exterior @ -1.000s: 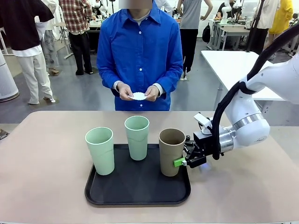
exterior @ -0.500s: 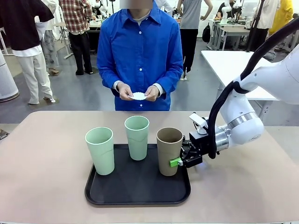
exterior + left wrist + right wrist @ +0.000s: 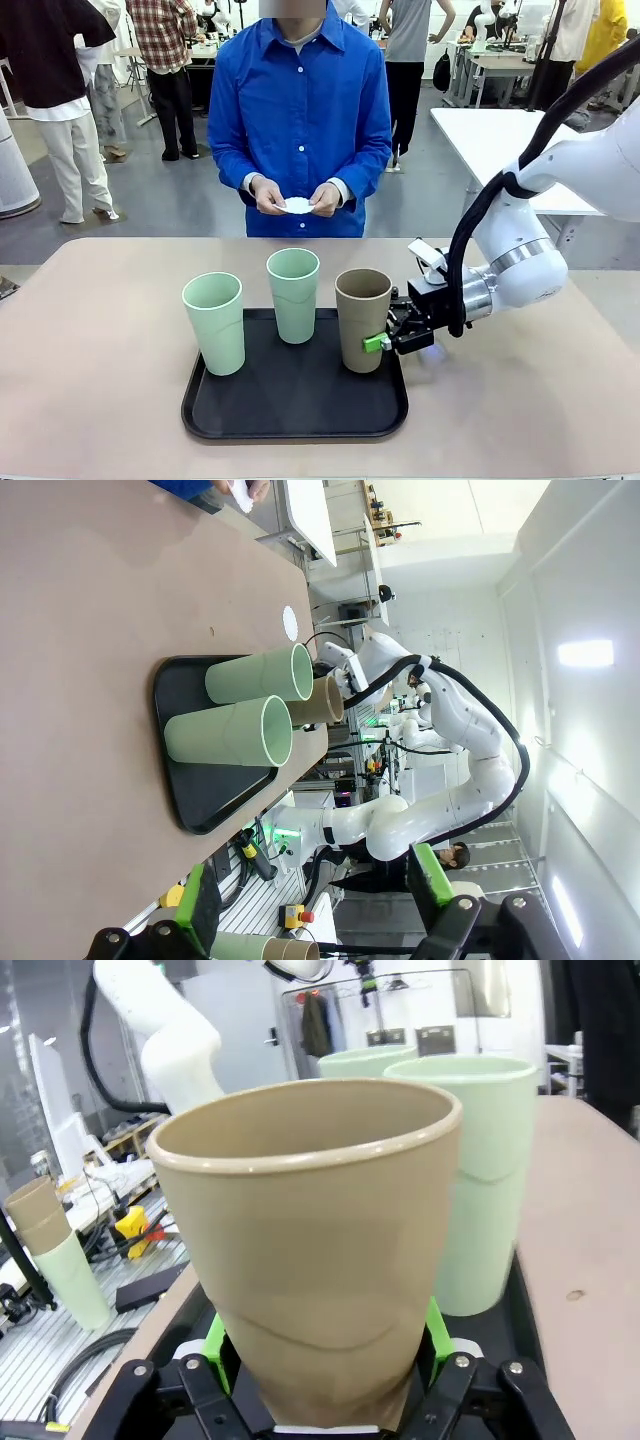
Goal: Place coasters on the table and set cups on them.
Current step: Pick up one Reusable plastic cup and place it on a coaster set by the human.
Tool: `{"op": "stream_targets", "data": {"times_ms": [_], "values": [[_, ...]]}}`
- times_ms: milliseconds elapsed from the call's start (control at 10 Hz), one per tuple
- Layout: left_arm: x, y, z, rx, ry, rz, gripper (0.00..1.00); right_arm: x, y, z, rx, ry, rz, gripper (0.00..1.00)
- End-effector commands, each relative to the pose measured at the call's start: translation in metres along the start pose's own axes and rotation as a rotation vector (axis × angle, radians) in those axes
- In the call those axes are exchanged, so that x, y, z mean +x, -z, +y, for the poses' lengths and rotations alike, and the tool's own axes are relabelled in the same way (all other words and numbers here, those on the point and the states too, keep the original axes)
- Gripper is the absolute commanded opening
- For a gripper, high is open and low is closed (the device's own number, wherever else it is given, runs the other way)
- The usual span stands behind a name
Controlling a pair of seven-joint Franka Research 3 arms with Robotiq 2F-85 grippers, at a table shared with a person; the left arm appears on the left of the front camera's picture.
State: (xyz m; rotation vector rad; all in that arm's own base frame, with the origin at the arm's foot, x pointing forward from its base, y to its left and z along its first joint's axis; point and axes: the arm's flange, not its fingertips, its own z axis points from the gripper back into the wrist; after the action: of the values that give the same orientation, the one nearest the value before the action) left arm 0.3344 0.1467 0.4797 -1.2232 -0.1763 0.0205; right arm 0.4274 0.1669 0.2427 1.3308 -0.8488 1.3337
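The taupe brown cup (image 3: 363,318) stands at the right side of the black tray (image 3: 295,405), and my right gripper (image 3: 378,342) is shut on its lower part from the right. In the right wrist view the brown cup (image 3: 310,1250) sits between the green pads of the right gripper (image 3: 325,1365). Two mint green cups (image 3: 214,322) (image 3: 293,294) stand upright on the tray's left and back. The person holds a white coaster (image 3: 297,206) in both hands beyond the beige table (image 3: 90,330). My left gripper (image 3: 310,895) hangs open off to the side, with the cups (image 3: 250,675) far ahead of it.
A white table (image 3: 500,140) stands behind at the right. Bare tabletop lies to the left and right of the tray and between the tray and the person. A small white round spot (image 3: 290,623) shows near the table's edge in the left wrist view.
My right gripper has closed on the brown cup. The cup and gripper have shifted slightly left and up. The person and the mint cups have stayed still.
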Motion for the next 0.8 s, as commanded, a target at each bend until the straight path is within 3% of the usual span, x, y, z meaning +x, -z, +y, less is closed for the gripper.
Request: {"op": "stream_targets", "data": {"times_ms": [0, 200, 700], "values": [[0.000, -0.001, -0.001, -0.012, 0.010, -0.002, 1.00, 0.053, -0.021, 0.034, -0.133, 0.005, -0.045, 0.00], [0.000, -0.001, -0.001, -0.012, 0.010, -0.002, 1.00, 0.100, -0.042, 0.047, -0.183, 0.015, -0.053, 0.00], [0.000, -0.001, -0.001, -0.012, 0.010, -0.002, 1.00, 0.159, -0.045, 0.067, -0.145, 0.092, -0.021, 0.00]]}}
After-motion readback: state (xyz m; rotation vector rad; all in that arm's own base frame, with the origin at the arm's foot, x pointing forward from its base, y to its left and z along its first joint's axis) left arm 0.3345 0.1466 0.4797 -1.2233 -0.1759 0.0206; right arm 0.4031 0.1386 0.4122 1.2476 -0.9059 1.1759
